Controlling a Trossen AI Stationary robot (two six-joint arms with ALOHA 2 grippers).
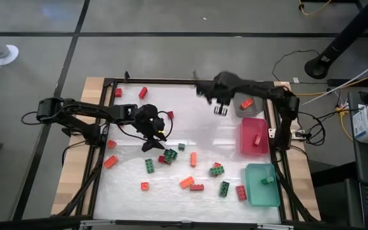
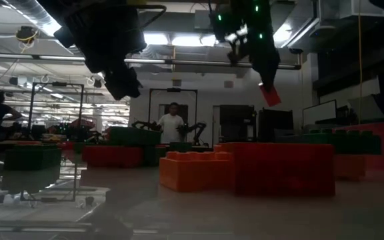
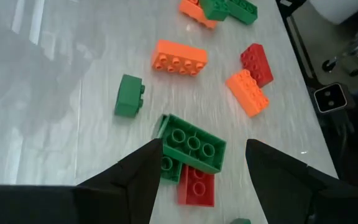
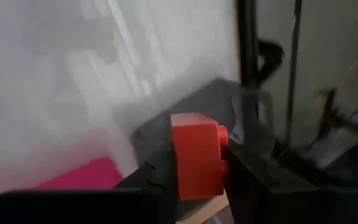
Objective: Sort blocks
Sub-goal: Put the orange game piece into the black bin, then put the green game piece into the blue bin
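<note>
Over the white table (image 1: 190, 121), the right tool (image 1: 220, 110) grips a small red studded plastic brick (image 4: 196, 154) beside the grey rectangular tray (image 1: 240, 110); release belongs above the matching tray. The left tool (image 1: 153, 142) gapes over scattered blocks (image 1: 169, 155).

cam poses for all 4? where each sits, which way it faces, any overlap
High: above the table, facing straight down; both arms, grey tray, pink tray, teal tray.
Low: table height, facing level into the room; both arms drop in above.
Left wrist: past the open left gripper onto a green block.
Right wrist: right gripper shut on a red block.
Shared: the red block also shows in low.
</note>
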